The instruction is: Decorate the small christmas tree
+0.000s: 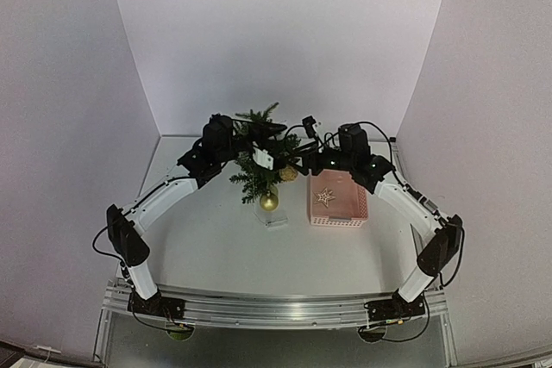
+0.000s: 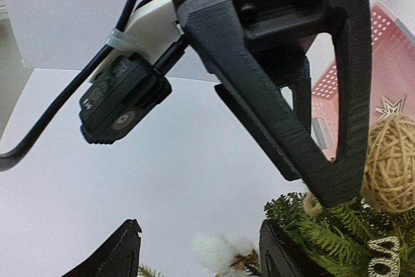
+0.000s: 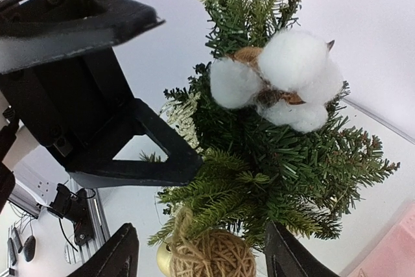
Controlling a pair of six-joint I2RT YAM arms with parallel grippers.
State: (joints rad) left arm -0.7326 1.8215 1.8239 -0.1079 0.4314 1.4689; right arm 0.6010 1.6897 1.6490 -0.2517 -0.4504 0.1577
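2 tools (left (image 2: 200, 226), right (image 3: 200, 227)) straddle the small christmas tree (image 3: 272, 144), jaws wide.

The left arm (image 1: 164, 200) and right arm (image 1: 405, 200) are white tubes with black joints and thin black cables (image 2: 65, 98). Their black bases (image 1: 155, 303) sit at 7 and 5 o'clock. The right gripper (image 2: 311, 176) has ribbed black triangle fingers (image 2: 259, 63) with two screw holes.

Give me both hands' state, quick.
Left hand: open over the tree's cotton puff, gripping nothing.
Right hand: open around the twine ball, not gripping it.
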